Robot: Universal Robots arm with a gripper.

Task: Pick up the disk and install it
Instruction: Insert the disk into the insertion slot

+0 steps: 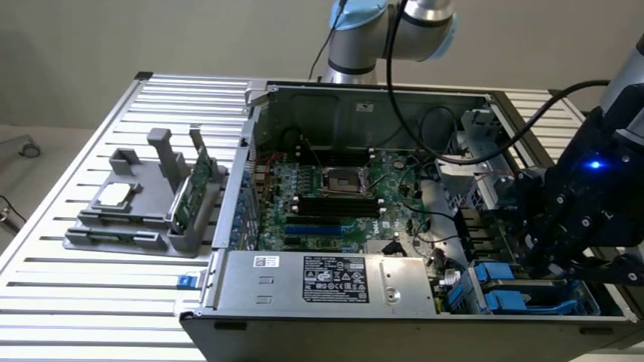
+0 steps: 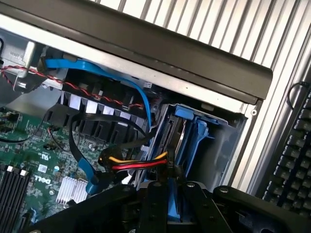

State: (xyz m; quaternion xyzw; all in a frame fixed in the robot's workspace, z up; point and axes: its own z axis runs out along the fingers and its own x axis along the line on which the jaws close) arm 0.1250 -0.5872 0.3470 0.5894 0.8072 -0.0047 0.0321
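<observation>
Arm (image 1: pixel 632 87) low, jaws in tight grip.

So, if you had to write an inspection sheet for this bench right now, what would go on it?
surface: slatted metal table carrying an open desktop computer case.
job's things: disk, its blue carrier edge between the pincer's fingers, at the drive bay in a corner of the case.
clutter: grey holder with a square chip and an upright green circuit card.
grippers: pincer closed on the disk.
cables: blue data cable; red, yellow and black power lead.
surroundings: keyboard beyond the table's edge.
</observation>
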